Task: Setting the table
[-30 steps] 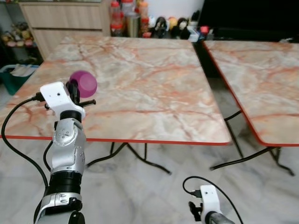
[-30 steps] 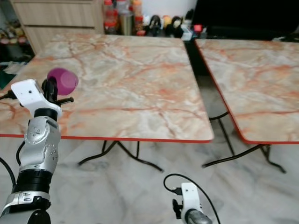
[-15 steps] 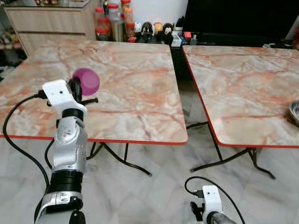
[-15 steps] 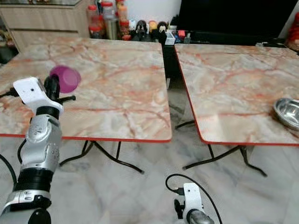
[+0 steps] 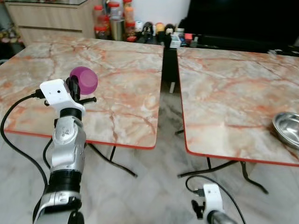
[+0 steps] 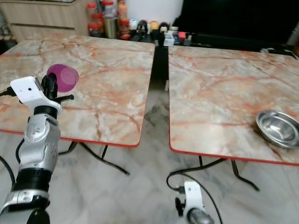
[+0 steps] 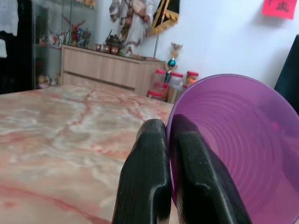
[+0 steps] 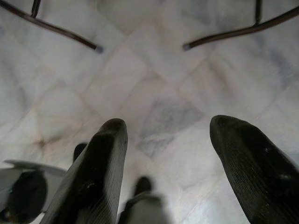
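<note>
A humanoid robot stands before two marble-patterned folding tables on a pale stone floor (image 5: 154, 186). At left, its raised left gripper (image 7: 170, 154) clenches the rim of a purple cup (image 5: 84, 79), one black finger (image 7: 145, 186) outside the wall and the other inside; the cup is held tilted in the air above the near part of the left table (image 5: 126, 79), its mouth turned toward the arm. A narrow gap separates that table from the right table (image 5: 224, 88), where a steel bowl (image 6: 278, 128) sits by the middle of the near edge. Bottles and jars (image 5: 114, 21) line the wall behind, beside a wooden cabinet (image 5: 51, 21). Low at right, the right gripper (image 8: 170, 158) hangs over the floor, its fingers spread wide apart and holding nothing.
</note>
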Robot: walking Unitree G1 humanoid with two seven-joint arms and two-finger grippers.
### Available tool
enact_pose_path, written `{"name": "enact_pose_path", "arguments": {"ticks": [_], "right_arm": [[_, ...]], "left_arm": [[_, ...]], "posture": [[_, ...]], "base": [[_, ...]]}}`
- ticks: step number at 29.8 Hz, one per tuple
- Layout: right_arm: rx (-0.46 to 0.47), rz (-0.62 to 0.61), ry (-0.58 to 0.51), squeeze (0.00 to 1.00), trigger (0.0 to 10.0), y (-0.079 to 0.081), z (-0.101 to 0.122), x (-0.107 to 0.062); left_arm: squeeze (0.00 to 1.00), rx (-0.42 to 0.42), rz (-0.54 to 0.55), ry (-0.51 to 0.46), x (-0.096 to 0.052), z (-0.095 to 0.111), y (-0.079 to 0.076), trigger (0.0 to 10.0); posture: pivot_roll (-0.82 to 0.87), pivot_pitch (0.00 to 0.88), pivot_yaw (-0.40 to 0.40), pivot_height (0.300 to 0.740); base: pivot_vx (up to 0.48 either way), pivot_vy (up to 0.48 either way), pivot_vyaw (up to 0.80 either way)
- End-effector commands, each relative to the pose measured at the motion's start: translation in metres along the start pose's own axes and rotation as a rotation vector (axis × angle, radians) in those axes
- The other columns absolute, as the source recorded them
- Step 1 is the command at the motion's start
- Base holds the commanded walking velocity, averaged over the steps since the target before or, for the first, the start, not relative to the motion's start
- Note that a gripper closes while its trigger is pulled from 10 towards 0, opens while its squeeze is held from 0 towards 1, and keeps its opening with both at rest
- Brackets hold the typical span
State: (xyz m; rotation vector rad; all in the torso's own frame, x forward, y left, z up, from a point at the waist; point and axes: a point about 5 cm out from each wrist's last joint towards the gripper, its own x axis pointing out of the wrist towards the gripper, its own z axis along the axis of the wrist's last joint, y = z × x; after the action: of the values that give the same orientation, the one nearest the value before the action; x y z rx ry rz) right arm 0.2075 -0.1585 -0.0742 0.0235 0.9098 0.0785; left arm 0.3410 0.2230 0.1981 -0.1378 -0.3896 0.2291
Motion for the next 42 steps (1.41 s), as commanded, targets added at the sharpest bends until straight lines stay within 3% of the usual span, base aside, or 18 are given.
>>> {"name": "enact_pose_path", "arguments": {"ticks": [1, 12, 34, 42], "right_arm": [[0.010, -0.036, 0.020, 0.00, 10.0, -0.0134, -0.0061, -0.0027], [0.013, -0.025, 0.038, 0.00, 10.0, -0.0102, -0.0084, -0.0024], [0.014, -0.023, 0.029, 0.00, 10.0, -0.0099, -0.0082, -0.0025], [0.013, -0.019, 0.032, 0.00, 10.0, -0.0100, -0.0088, -0.0026]], "left_arm": [[0.00, -0.016, -0.037, -0.022, 0.0025, 0.0049, -0.0123, 10.0], [0.00, -0.014, -0.036, -0.028, 0.0045, 0.0072, -0.0111, 10.0], [0.00, -0.018, -0.043, -0.038, 0.0067, 0.0115, -0.0143, 10.0], [0.00, -0.029, -0.037, 0.052, 0.0096, 0.0062, -0.0169, 10.0]], "posture": [[0.13, 0.066, -0.054, 0.740], [0.13, 0.068, -0.054, 0.740], [0.13, 0.069, -0.054, 0.740], [0.13, 0.073, -0.056, 0.740]], "base": [[0.270, -0.394, 0.00], [0.275, -0.389, -0.59], [0.280, -0.332, 0.00], [0.000, 0.000, 0.00]]}}
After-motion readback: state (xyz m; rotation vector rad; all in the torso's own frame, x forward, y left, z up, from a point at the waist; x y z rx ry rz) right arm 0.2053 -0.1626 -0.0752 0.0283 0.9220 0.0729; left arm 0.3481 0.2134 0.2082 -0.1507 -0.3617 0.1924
